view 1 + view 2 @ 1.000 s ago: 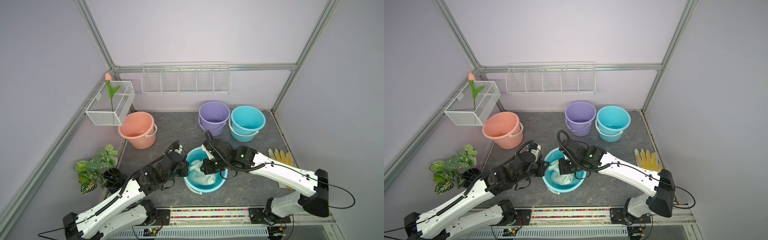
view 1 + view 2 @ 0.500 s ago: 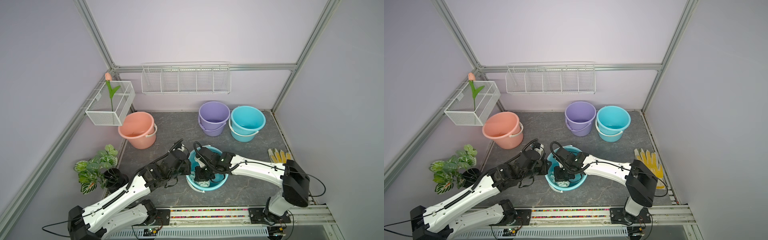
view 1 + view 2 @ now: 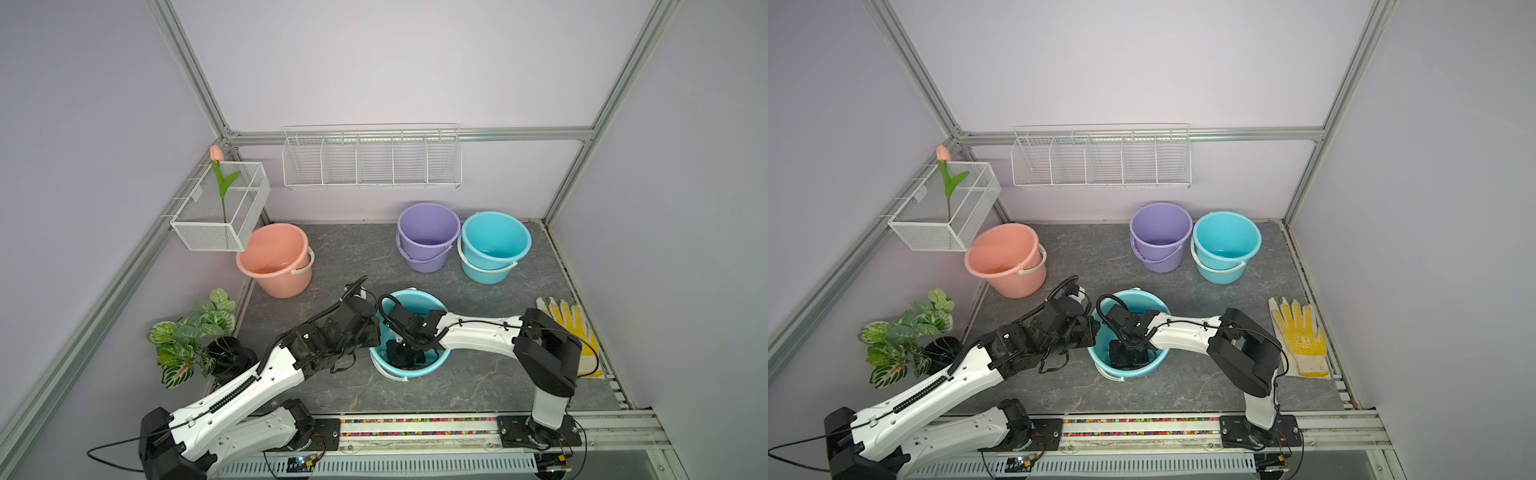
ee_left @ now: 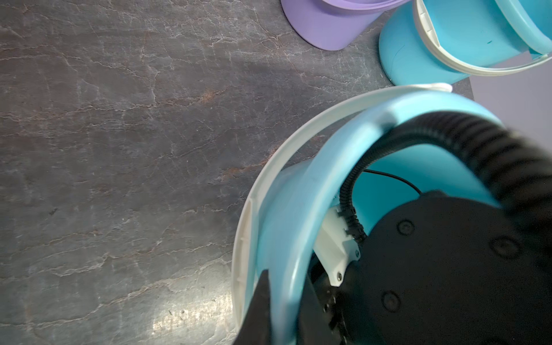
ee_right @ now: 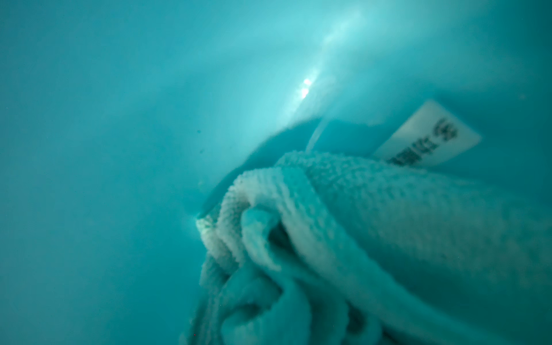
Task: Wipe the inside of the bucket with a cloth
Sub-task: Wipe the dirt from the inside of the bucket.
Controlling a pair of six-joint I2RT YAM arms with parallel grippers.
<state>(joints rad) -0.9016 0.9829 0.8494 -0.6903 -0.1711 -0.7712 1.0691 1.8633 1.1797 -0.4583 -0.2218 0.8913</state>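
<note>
Dark, veined stone made up the surface (image 3: 332,266) of a lilac-walled booth, and the teal bucket (image 3: 409,371) stood on it. The left claw (image 4: 283,289) was closed on the bucket's rim, one finger outside the wall and one inside, bracing it from the side. The right claw (image 3: 404,353) was plunged deep within the bucket. Its fingers were hidden in every view, but it was closed. The wrist camera showed the cloth (image 5: 373,215) bunched right beneath it, seemingly pinched there and pressed low against the bucket's inner wall. The cloth's white tag (image 5: 430,134) lay against that wall. From above the cloth could not be seen, since the arm covered it. Behind the bucket stood a purple bucket (image 3: 428,232) and a second teal one (image 3: 494,245). A yellow glove (image 3: 569,328) lay well off on the right arm's side of the bucket, untouched.

Wiping proper looked to be the step in hand, with the cloth low inside. Next, I judged, the right claw needed to sweep the cloth around the wall and across the floor with steady pressure. The left would need to hold the rim firm so the bucket would not slide or tip.
</note>
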